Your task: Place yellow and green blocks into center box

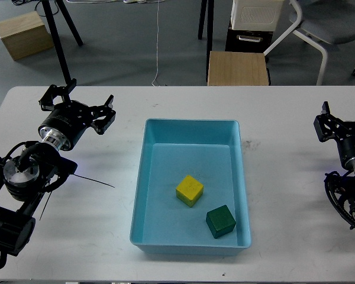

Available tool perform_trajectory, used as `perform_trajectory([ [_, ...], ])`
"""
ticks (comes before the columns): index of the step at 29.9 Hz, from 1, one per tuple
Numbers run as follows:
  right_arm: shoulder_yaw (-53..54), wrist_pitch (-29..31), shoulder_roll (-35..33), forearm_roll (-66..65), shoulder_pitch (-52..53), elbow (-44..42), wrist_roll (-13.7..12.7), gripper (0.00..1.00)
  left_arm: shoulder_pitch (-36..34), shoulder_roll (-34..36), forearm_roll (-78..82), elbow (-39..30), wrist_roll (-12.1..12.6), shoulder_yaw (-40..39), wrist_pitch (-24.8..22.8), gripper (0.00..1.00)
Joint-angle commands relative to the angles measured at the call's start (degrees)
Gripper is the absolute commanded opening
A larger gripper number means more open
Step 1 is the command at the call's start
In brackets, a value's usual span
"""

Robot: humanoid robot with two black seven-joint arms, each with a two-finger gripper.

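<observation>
Two small cubes already lie inside the blue tray point(143, 195), the landmark for this scene, which sits in the middle of the white table point(284, 248). Left of the tray, well apart from it, the left gripper point(77, 102) stands above the table with its fingers spread wide and nothing between them. Right of the tray, near the table's right edge and cut by the frame, the right gripper point(345, 118) also appears spread and empty, though only part of it shows. Inside the tray, the yellow block point(189, 190) rests near the floor's centre, turned slightly askew to the walls. The green block point(220, 221) rests just beside it toward the tray's near right corner; the two seem apart, not touching. Both cubes look matte, rigid and probably light, so they should neither slip nor deform in a grasp; opposite flat faces offer the natural hold, taken from above, with the green one's closeness to the tray wall limiting finger room. Judged from this layout, the task appears complete: both blocks are in the tray, and each gripper is well clear of them.
</observation>
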Motion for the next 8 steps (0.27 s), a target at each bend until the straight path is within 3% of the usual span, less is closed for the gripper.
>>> perform_trajectory([
  [1, 0.70, 0.00, -0.08, 0.00, 0.09, 0.12, 0.00, 0.99, 0.20, 0.00, 0.08, -0.17, -0.01, 0.03, -0.02, 1.00],
  [8, 0.96, 0.00, -0.25, 0.00, 0.09, 0.39, 0.00, 0.99, 0.12, 0.00, 0.08, -0.61, -0.01, -0.06, 0.16, 1.00],
])
